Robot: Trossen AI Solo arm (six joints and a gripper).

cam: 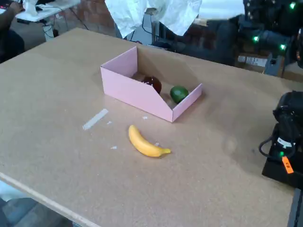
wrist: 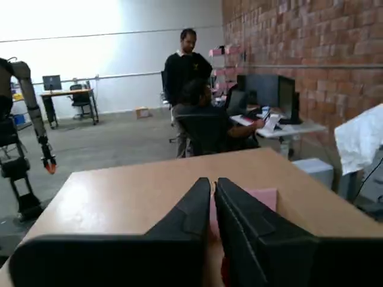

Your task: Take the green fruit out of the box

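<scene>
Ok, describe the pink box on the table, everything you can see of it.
The box is low, pale pink, thin-walled cardboard with slanted side walls and a brown inside, open on top. It sits flat on the table, skewed to its edges. Inside are the green fruit near the right corner and a dark red fruit beside it. A banana lies outside, in front, not touching. Nothing grips it.

- My gripper is matte black.
- The box is pale pink.
- The green fruit is glossy green.
- The banana is yellow.
- The table is tan.
</scene>
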